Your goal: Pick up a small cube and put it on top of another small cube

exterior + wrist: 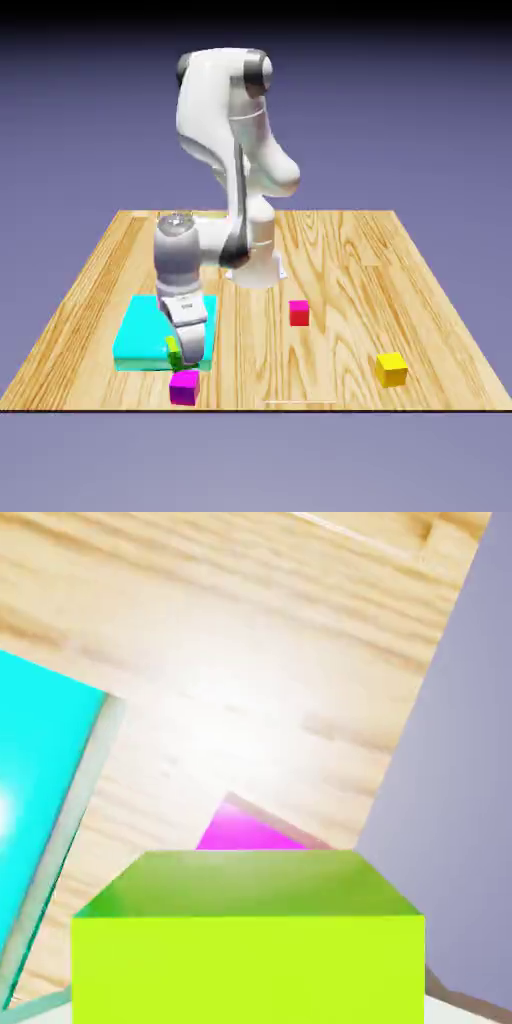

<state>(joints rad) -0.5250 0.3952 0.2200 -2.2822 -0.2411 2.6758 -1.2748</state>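
The tool (180,358) is clamping the green cube (173,348) between its fingers and is holding it above the counter (330,265), just over the magenta cube (184,387). The magenta cube is sitting at the counter's near edge, just beside the cyan block (140,332). In the hand view the green cube (248,937) is filling the lower frame, with the magenta cube (243,831) peeking out behind it and the cyan block (40,782) lying close beside. A red cube (299,313) and a yellow cube (391,369) are lying well apart from the magenta cube, toward the exterior view's right.
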